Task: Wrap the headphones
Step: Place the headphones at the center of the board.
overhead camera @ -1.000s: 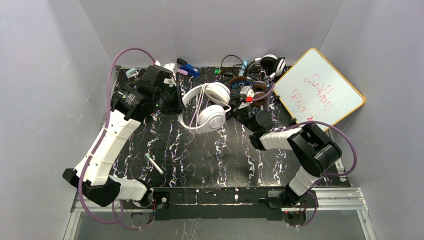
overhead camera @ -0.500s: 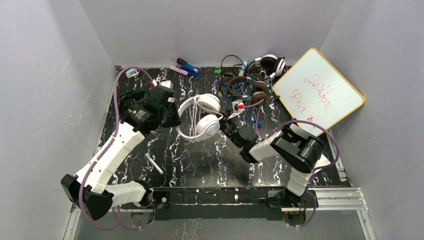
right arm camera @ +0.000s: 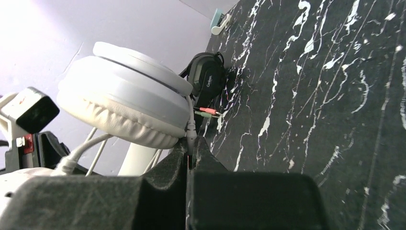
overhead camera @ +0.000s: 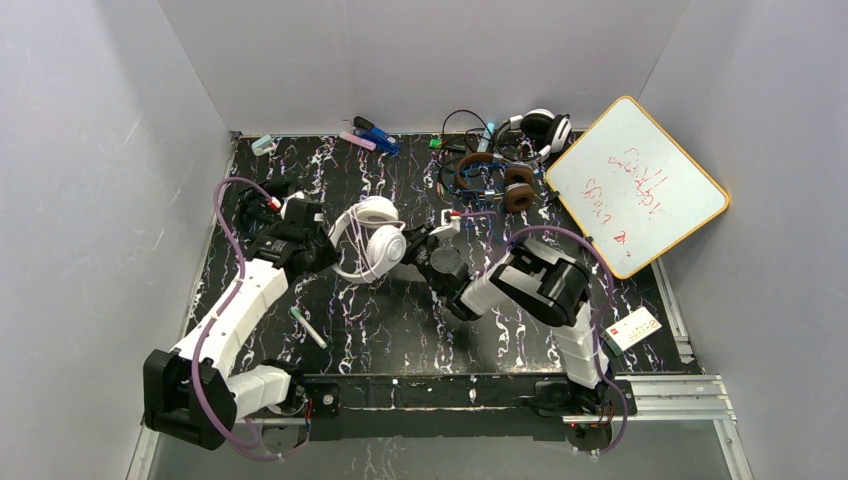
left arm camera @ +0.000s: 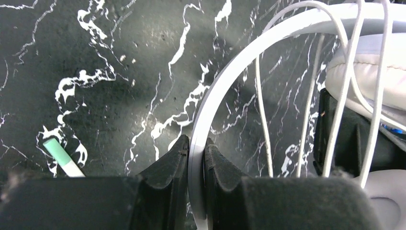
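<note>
Left gripper (left arm camera: 196, 143) is clamped on the thin headband of the white headphones (overhead camera: 372, 235), one finger on each side of the band. Right gripper (right arm camera: 189, 146) is pinched on the white cord (right arm camera: 190, 136) just beneath one ear cup.

Surface: black table (overhead camera: 400, 330) with white marble veining, enclosed by plain grey walls on three sides. A whiteboard (overhead camera: 635, 185) with red writing leans at the far right. A brown-cupped headset (overhead camera: 505, 185) and a black-and-white headset (overhead camera: 540, 125) lie in tangled wires near the far wall. A green-tipped marker (overhead camera: 308, 327) lies near the left arm, and a small card (overhead camera: 635, 327) lies at the right edge.

The white headphones sit left of centre between the two grippers and appear held off the table. The headband arc faces left, and both ear cups face right, one beyond the other. The long axis runs roughly across the table. Several cord loops hang across the band opening.

Left arm extends forward along the left side, wrist turned inward. Right arm is folded, elbow raised, and its forearm reaches leftward across the centre.
</note>
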Robot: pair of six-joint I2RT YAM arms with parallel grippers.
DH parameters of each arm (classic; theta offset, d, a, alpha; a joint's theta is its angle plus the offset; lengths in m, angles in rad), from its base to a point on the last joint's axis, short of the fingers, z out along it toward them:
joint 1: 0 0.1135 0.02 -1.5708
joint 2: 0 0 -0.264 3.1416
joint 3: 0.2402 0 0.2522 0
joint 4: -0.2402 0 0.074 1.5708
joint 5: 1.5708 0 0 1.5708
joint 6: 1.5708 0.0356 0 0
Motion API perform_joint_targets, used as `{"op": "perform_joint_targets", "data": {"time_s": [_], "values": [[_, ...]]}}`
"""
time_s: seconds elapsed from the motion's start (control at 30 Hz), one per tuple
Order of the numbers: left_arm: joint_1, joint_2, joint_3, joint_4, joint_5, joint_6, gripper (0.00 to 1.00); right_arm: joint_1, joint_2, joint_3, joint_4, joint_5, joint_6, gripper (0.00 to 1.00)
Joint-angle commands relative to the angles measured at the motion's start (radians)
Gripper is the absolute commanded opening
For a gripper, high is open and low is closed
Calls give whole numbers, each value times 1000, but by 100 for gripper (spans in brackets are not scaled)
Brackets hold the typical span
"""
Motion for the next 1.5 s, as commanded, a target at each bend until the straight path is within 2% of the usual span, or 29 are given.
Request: {"op": "perform_joint_targets", "data": {"time_s": [0.0,0.1,0.27,0.47,0.6,0.83,0.97,1.2,1.3,1.4,1.47], "values": [[64,11,-25,118,-62,-34,0,10,64,115,-51,29,156,1],[133,64,-30,152,-41,-12,0,13,119,163,-100,22,186,1],[203,175,16,150,-33,38,0,11,228,250,-119,-87,205,1],[273,308,28,213,20,76,0,12,303,305,-164,-123,209,1],[295,403,59,241,38,96,0,12,330,377,-288,-157,219,1],[304,594,190,195,93,171,0,5,389,420,-312,-218,286,1],[303,644,230,184,136,141,0,-8,415,458,-373,-281,326,1],[303,671,286,158,84,128,0,-36,366,454,-532,-385,428,1],[303,684,297,158,38,129,0,-36,323,454,-659,-412,495,9],[300,713,298,158,15,134,0,-37,288,465,-799,-439,583,10],[298,736,302,158,9,143,0,-39,251,427,-808,-412,629,21]]}}
